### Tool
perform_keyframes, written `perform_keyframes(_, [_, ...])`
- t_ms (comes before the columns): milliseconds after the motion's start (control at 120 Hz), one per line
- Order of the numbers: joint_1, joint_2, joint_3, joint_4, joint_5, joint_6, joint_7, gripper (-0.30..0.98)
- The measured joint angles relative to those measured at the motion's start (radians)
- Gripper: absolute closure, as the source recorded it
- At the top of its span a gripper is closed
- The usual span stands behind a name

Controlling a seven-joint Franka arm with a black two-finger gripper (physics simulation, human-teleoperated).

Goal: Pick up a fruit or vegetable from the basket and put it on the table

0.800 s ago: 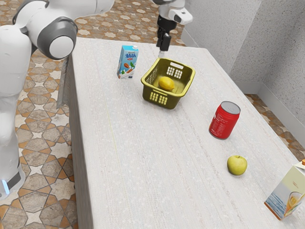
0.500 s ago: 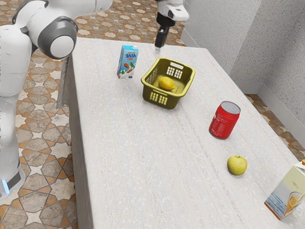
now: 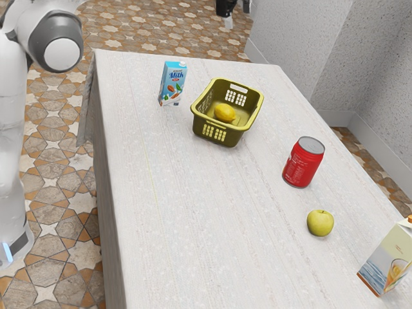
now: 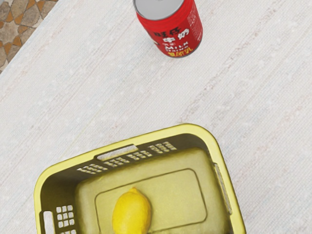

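Brown patterned floor tiles [image 3: 161,29] border the pale, streaked desk [image 3: 174,206], where an olive-yellow plastic basket [image 4: 187,128] holds an oval yellow lemon [image 4: 131,214]. Whether the jaws are spread, I cannot tell. Best centre them above the lemon, descend straight, squeeze its narrower sides, then lift vertically.

1. Our arm [image 3: 9,106] stands at the exterior view's left, its white lower links rising nearly upright.
2. Low on that side, our base link [image 3: 14,232] carries a small, glowing blue-white strip.
3. Higher up, our big rounded joint [image 3: 62,55] wears a dark grey ring around a pale, round cap.
4. Above that joint our white links run out past the exterior view's top edge.
5. Our gripper [image 3: 226,10] hangs at that same edge, well apart from the joint, its upper part cut off; we see black parts and a pale lower end.
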Motion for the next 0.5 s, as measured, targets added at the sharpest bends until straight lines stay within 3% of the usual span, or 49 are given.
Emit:
perform_keyframes(125, [0.036, 0.011, 0.018, -0.217, 0.004, 0.102, 0.052, 0.00])
perform_keyframes(208, [0.115, 0.022, 0.025, -0.330, -0.044, 0.176, 0.076, 0.00])
perform_keyframes(342, [0.154, 0.063, 0.020, -0.337, -0.018, 0.198, 0.034, 0.00])
perform_keyframes(500, [0.157, 0.095, 0.017, -0.334, -0.054, 0.232, 0.009, 0.00])
